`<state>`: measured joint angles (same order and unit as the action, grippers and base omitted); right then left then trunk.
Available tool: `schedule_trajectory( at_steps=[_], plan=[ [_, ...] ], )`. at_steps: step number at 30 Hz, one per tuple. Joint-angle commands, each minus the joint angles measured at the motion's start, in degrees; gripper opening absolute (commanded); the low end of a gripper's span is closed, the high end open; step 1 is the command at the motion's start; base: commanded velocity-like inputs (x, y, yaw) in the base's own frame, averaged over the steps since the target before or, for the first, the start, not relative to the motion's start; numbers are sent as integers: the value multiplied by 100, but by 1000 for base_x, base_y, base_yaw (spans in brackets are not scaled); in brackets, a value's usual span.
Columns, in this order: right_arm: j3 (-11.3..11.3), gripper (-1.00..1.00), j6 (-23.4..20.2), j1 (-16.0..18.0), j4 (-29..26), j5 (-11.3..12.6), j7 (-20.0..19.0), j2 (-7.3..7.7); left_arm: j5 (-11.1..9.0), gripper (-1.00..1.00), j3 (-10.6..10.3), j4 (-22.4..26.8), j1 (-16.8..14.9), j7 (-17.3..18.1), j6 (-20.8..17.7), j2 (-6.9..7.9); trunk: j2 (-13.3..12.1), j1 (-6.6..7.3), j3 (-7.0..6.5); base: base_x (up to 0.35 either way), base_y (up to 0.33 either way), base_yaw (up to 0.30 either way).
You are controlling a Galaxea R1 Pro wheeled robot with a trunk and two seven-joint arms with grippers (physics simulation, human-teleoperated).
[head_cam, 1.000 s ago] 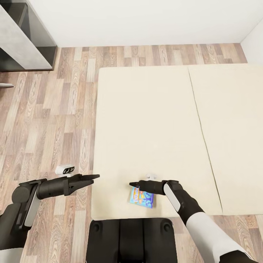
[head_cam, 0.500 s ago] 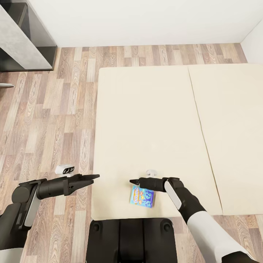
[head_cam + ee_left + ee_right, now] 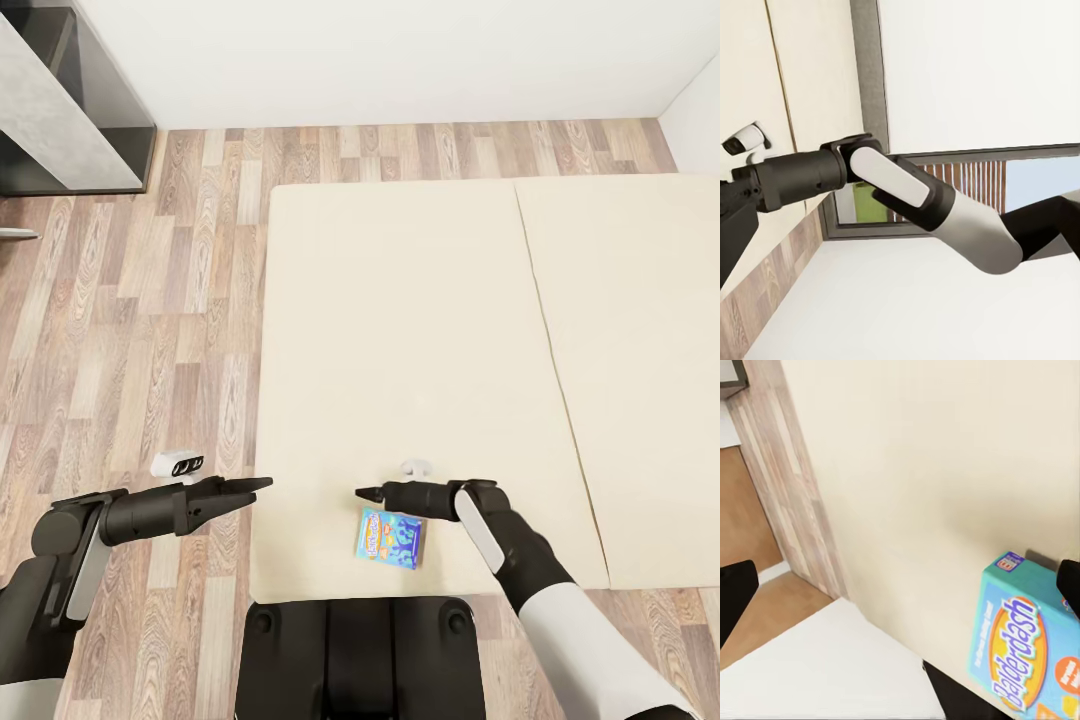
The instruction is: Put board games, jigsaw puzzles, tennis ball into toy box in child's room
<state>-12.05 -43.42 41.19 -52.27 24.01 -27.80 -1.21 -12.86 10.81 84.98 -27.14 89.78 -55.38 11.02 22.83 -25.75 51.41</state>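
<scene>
Head view findings: the right gripper (image 3: 362, 493) is seen side-on as a narrow dark point, so whether its fingers are apart or together cannot be told from this angle. In the right wrist view two dark finger edges (image 3: 733, 594) are seen at opposite borders of the frame with open space between them, which suggests that they are spread; nothing is clamped between them. The gripper is held above the bed (image 3: 400, 330), just beyond the far edge of the small blue board game (image 3: 390, 538). This posture is judged to be a pre-grasp hover, the box being left partly in sight of the wrist camera below the fingers.

The board game is lying flat on the cream mattress, close to the near edge, directly in front of the robot's trunk. It is judged to be ungrasped and not yet carried to the toy box.

The left gripper (image 3: 262, 485) is extended level over the wood floor (image 3: 150, 330) at the bed's near corner. Its tips appear drawn to a point, but the state cannot be confirmed. It is empty and is judged to be parked clear of the working arm.

Legible marking: the word "Balderdash" is printed in white-outlined blue script on an orange oval on the box lid (image 3: 1031, 649). A small logo near the box corner cannot be read.
</scene>
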Motion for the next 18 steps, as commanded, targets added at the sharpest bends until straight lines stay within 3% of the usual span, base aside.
schedule_trajectory(
  at_steps=[1, 14, 18],
  plan=[
    [6, 100, -75, -18, -64, 7, -6, 8, 3, 100, 0, 1, -1, 22, -61, 2, 9, -3, 6, 0, 0, 0],
    [38, 100, -689, -175, -521, 20, -6, 47, 3, 100, 0, 1, -1, 22, -61, 2, 9, -3, 6, 0, 0, 0],
    [85, 100, -768, -185, -539, 43, -6, 169, 3, 100, 0, 0, -1, 22, -61, -1, 9, -3, 6, 0, 0, 0]
  ],
)
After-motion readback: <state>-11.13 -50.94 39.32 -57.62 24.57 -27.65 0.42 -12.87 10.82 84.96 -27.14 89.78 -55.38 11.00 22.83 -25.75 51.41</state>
